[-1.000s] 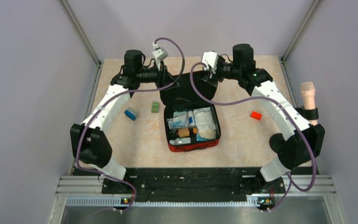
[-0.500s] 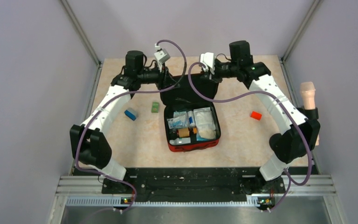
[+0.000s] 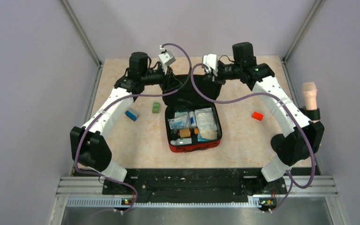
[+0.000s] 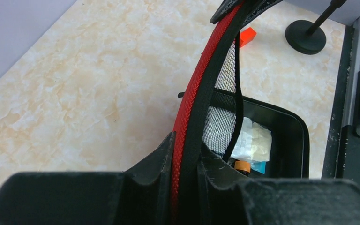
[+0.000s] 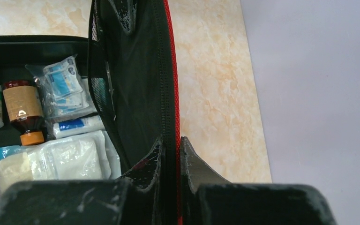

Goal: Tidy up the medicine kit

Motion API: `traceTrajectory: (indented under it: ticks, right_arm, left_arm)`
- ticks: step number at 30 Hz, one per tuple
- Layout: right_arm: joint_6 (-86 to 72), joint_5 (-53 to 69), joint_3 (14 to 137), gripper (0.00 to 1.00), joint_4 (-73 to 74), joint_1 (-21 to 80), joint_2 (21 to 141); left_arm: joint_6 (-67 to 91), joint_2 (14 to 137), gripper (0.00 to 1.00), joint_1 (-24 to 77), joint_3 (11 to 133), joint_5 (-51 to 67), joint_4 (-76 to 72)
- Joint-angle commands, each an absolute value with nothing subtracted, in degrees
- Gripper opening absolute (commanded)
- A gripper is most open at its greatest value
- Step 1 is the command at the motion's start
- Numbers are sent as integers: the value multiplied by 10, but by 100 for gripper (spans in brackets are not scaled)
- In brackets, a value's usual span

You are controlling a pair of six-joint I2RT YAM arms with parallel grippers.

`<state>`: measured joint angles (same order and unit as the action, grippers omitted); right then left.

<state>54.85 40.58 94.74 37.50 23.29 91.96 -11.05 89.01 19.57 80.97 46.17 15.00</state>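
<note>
The square red soft zip medicine kit (image 3: 193, 147) lies open at the middle of the beige marbled desk (image 3: 136, 140), its black-lined lid (image 3: 185, 97) standing up at the far side. The left claw (image 4: 186, 157) pinches the lid's red-and-black zip rim near its left far corner, both fingers pressed against the fabric. The right claw (image 5: 170, 150) pinches the same rim on the lid's right side. Below the lid, the kit holds a brown glass bottle with an orange cap (image 5: 22, 110), white gauze packets (image 5: 70, 159) and sachets. A small blue box (image 3: 131, 114) and a small green block (image 3: 156, 108) lie left of the kit, and an orange-red block (image 3: 257, 116) lies right of it, all apart from both claws.
</note>
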Motion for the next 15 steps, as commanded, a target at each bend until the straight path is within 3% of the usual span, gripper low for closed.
traceTrajectory:
  ticks: [1,7,11,15]
  right_arm:
    - [527,435,930,0,389,250,910]
    - [501,413,925,0,368,250,912]
    - [453,390,913,0,340,251,916]
    - [403,398,893,0,308,251,913]
  left_arm:
    - [-126,889,19,239,797,455,128]
    - [-138,887,18,251,793,438,138]
    - [-103,879,20,251,778,363,100]
    - [-72,882,16,251,780,362,78]
